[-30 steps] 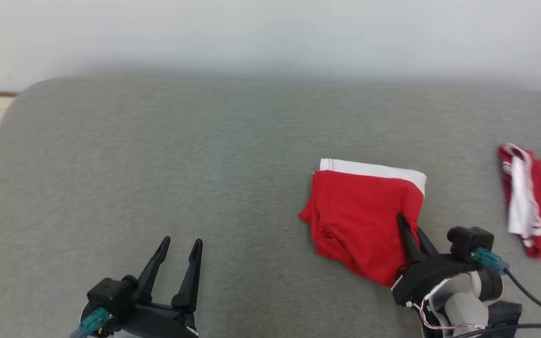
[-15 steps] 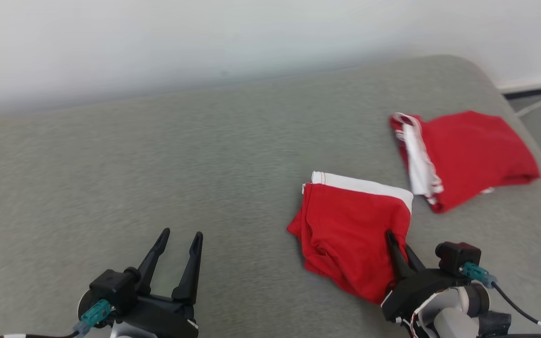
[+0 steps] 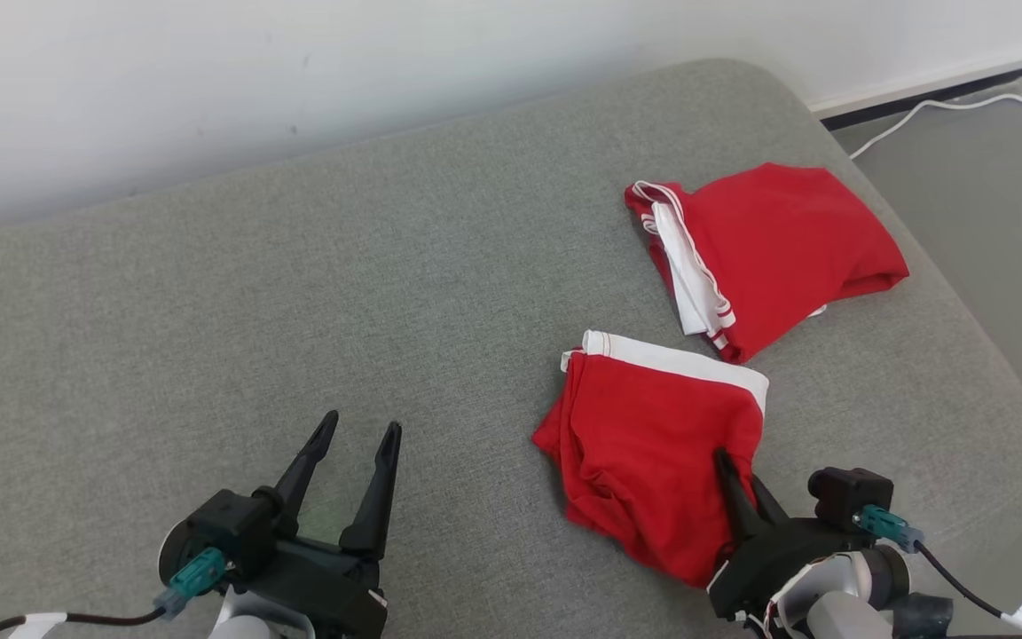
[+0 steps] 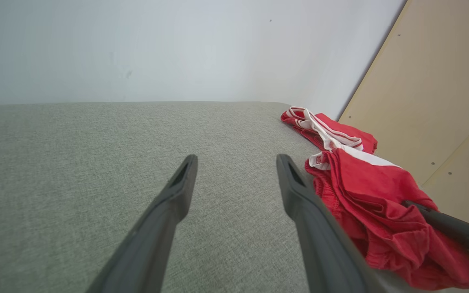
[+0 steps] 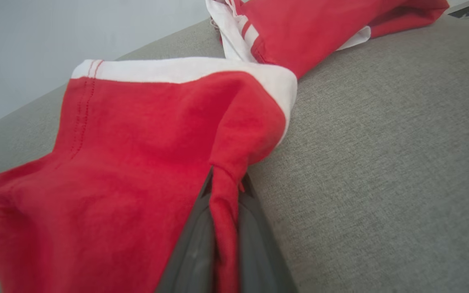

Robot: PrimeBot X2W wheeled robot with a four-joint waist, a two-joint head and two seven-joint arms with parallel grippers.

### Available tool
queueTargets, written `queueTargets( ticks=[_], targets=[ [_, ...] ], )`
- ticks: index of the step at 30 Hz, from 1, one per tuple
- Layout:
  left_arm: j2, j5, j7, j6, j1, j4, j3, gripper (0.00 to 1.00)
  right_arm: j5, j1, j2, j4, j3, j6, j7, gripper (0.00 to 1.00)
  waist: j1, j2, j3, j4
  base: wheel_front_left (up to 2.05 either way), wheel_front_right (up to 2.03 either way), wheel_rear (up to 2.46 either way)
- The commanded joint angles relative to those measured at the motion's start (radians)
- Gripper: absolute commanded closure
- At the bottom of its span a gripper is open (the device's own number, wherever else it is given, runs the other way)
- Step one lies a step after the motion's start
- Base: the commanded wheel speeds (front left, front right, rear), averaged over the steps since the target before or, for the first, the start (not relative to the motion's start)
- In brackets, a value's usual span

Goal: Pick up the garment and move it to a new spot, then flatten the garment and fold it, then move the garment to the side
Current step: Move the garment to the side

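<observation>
Status: garment [image 3: 653, 435] looks folded, a compact red rectangle w/ white waistband on the far edge, lying on the grey cushion [image 3: 254, 293] right of centre. I reckon flatten + fold are done and only the move to the side is left. Poses, L to R: left gripper [image 3: 362, 422] sits low over bare cushion at lower left, fingers pointing fwd, jaws spread wide w/ nothing between them, well apart from the cloth. right gripper [image 3: 737, 469] is at the garment's near right corner, jaws clenched on a pinch of red fabric; wrist cam shows the fold squeezed between them. Further right, a second red piece [image 3: 786, 231] lies just beside it; can't tell if touching.
</observation>
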Motion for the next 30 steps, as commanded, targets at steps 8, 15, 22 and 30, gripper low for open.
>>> queueTargets(
  ticks=[8, 15, 22, 30],
  targets=[
    [0.002, 0.004, 0.0, 0.0, -0.024, -0.017, -0.008, 0.0, -0.05, -0.112, -0.052, -0.031, 0.087, 0.0, 0.0, 1.0, 0.0, -0.0001, 0.034, 0.053, 0.0, 0.0, 0.0],
    [0.002, 0.007, 0.0, 0.0, -0.021, -0.03, 0.002, 0.0, -0.09, -0.287, -0.189, 0.0, 0.132, 0.0, 0.0, 1.0, 0.0, -0.0001, 0.055, 0.118, 0.0, 0.0, 0.0],
    [0.002, -0.004, 0.0, 0.0, -0.034, -0.039, 0.001, 0.0, -0.091, -0.445, -0.327, 0.106, 0.153, 0.0, 0.0, 1.0, 0.0, -0.0001, 0.096, 0.184, 0.0, 0.0, 0.0],
    [0.002, 0.01, 0.0, 0.0, -0.063, -0.044, -0.007, 0.0, -0.098, -0.555, -0.402, 0.261, 0.173, 0.0, 0.0, 1.0, 0.0, -0.0001, 0.149, 0.243, 0.0, 0.0, 0.0]
  ],
)
